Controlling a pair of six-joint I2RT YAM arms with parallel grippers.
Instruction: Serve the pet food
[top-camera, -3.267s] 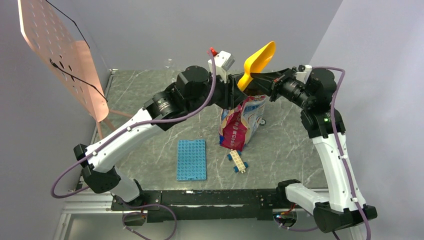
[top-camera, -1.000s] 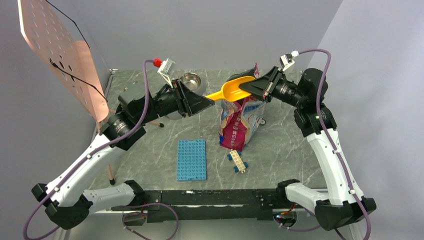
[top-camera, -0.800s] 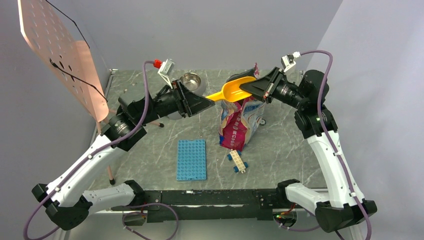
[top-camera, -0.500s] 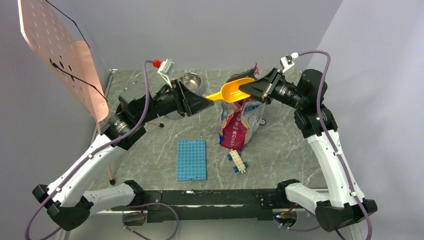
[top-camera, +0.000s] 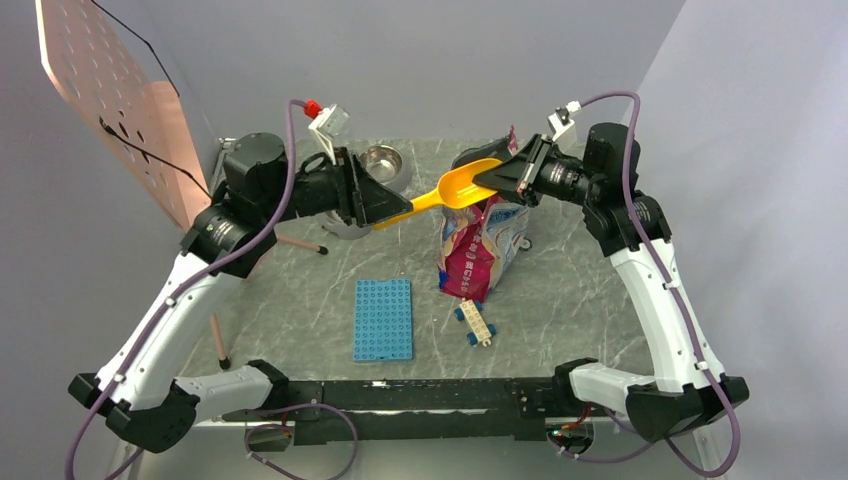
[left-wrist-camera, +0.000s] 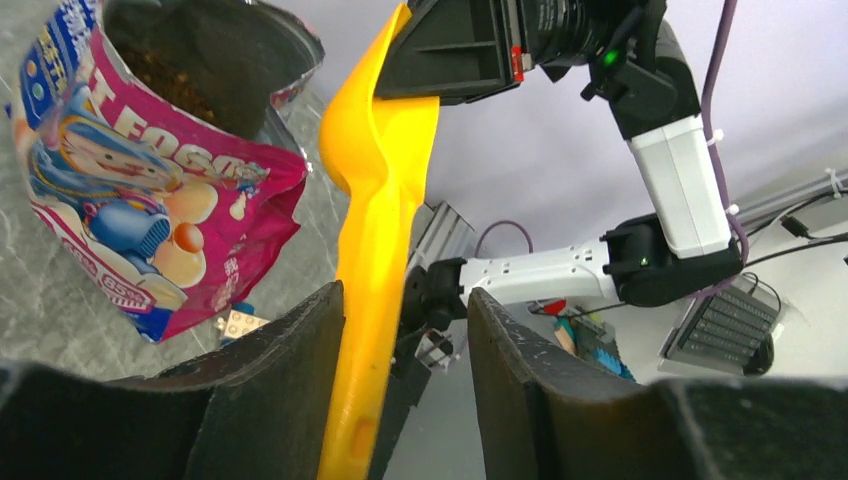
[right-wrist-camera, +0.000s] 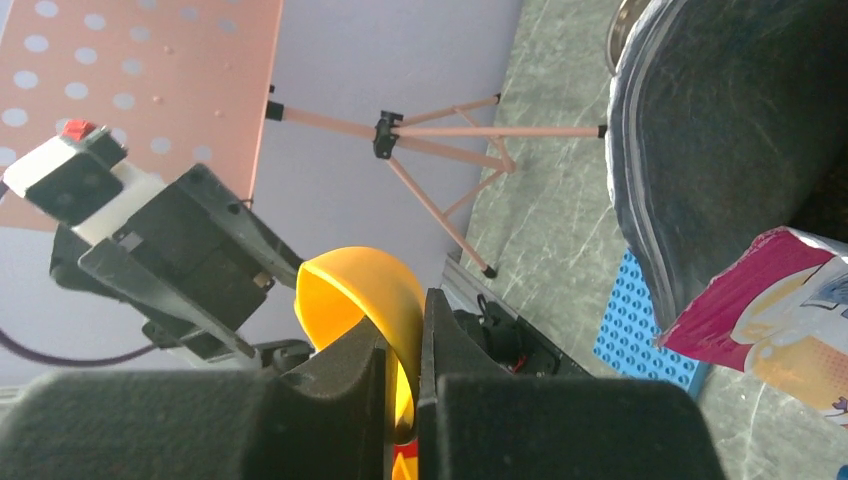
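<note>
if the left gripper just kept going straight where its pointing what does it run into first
The yellow scoop: its handle lies between the open fingers of the left gripper, so it would slide up to the scoop's bowl end, which the right gripper holds. Exact depth is unclear.

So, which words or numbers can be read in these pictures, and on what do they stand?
"T FOO": white letters on the pink pet food bag, left wrist view, only partly visible.
Blue signs at the bag's top corner: too blurred to read.
Bag print in the top view: too small to read.
</note>
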